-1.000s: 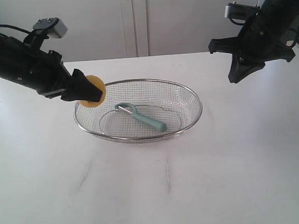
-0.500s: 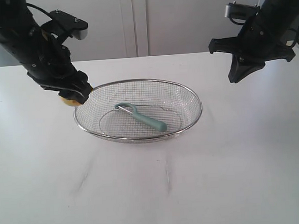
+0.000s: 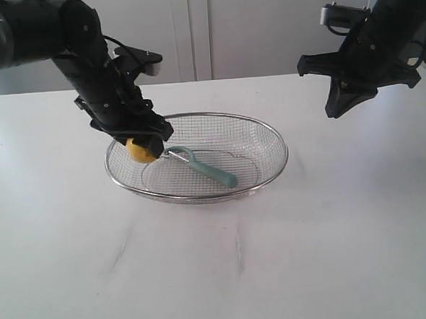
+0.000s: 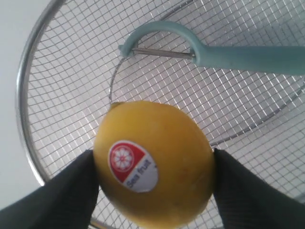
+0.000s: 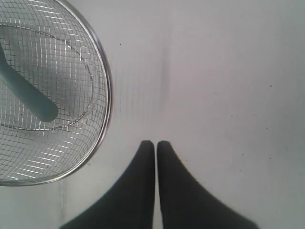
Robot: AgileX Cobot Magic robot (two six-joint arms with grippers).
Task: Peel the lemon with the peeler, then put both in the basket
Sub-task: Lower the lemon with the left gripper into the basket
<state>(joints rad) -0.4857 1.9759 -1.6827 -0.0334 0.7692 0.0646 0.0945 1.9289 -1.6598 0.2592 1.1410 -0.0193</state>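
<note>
The left gripper (image 3: 144, 143), clamped on the lemon (image 4: 157, 176), hangs over the basket (image 3: 286, 155) holding the peeler (image 3: 212, 171), so lowering and releasing comes next, while the right gripper (image 5: 156, 148) is pinched together, empty.

1. A white table (image 3: 334, 253) is shown, its top flat and matte, with a straight far edge across the upper part of the exterior view
2. A basket (image 3: 286, 155) of silver wire mesh is set directly on the top, a little left of the middle and nearer the far edge than the near one
3. The basket is stood upright on its base, shallow and oval, with a thick metal rim and its long side laid across the exterior view
4. The white top is seen through the mesh sides
5. Faint grey streaks (image 3: 239, 248) are marked on the top in front of the basket
6. A few tiny dark specks (image 5: 270, 86) are scattered on the bare top beside the basket
</note>
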